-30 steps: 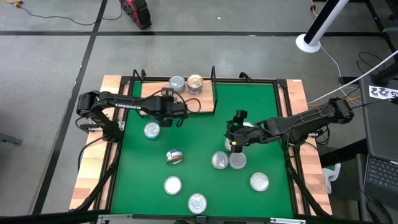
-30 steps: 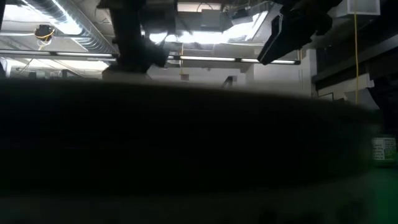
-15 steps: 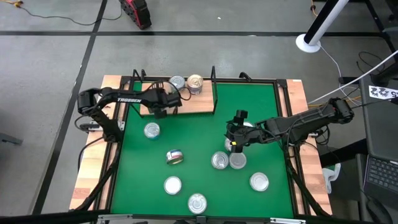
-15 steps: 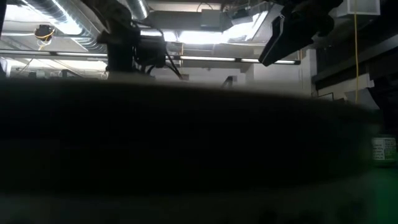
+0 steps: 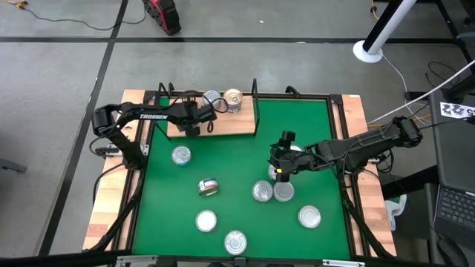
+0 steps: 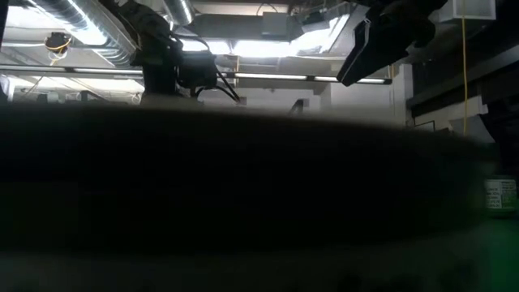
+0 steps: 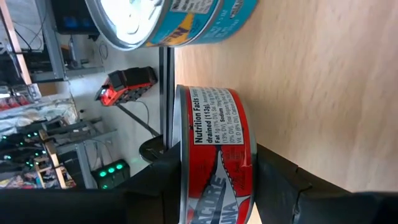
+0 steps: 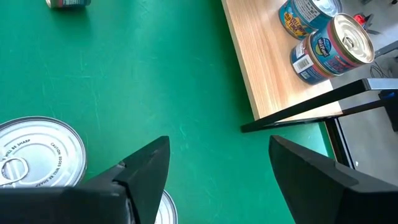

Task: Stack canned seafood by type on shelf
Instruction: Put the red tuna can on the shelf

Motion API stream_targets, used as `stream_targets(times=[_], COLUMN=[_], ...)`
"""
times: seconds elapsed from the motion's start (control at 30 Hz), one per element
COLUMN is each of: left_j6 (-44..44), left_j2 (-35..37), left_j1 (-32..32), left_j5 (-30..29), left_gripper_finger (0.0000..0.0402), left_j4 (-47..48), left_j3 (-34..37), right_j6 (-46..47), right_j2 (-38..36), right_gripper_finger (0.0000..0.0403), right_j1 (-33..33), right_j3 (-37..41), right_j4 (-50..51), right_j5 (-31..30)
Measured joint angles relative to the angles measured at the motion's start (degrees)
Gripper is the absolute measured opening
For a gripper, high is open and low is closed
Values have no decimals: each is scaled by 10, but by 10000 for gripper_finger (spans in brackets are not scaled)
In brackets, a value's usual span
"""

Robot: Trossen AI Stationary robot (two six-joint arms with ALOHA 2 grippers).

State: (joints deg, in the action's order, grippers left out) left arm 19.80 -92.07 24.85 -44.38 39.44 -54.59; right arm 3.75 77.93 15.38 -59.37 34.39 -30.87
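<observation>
My left gripper (image 5: 196,120) hangs over the left part of the shelf (image 5: 230,124), a light wooden board. It is shut on a red-labelled tin (image 7: 214,155), which the gripper hides in the high view. A blue-teal tin (image 7: 186,22) stands on its base on the board just to the right of it (image 5: 211,99). A blue-and-pink tin (image 8: 333,46) stands beside that one. My right gripper (image 5: 280,167) waits open above the green mat (image 8: 155,74), near two silver-lidded tins (image 5: 261,191). My left gripper pinches the red tin between its two fingers (image 7: 155,180), one on each flat end (image 7: 252,180). The side label between them faces the camera. The tin is over the board beside the blue-teal tin. Whether it touches the wood I cannot tell.
Several more tins lie scattered on the mat, one (image 5: 208,187) on its side and others (image 5: 181,155) (image 5: 309,216) lid up. Thin black uprights (image 5: 256,111) stand at the board's ends. A dark mass blocks most of the low view.
My left gripper has drawn back toward the table's left and far edges with the red tin. It has gone from the board's near right part to its left part, next to the blue-teal tin.
</observation>
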Motion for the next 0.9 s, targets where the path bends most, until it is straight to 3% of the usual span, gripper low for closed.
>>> stream_targets(times=[0.57, 0.9], left_j6=[13, 16], left_j2=[0, -2], left_j1=[11, 11], left_j5=[5, 17], left_gripper_finger=[156, 246], left_j4=[-14, -14], left_j3=[1, 2], right_j6=[0, 0], right_j2=[0, 0], right_gripper_finger=[273, 273], right_j1=[0, 0], right_j3=[0, 0], right_j4=[0, 0], right_j5=[0, 0])
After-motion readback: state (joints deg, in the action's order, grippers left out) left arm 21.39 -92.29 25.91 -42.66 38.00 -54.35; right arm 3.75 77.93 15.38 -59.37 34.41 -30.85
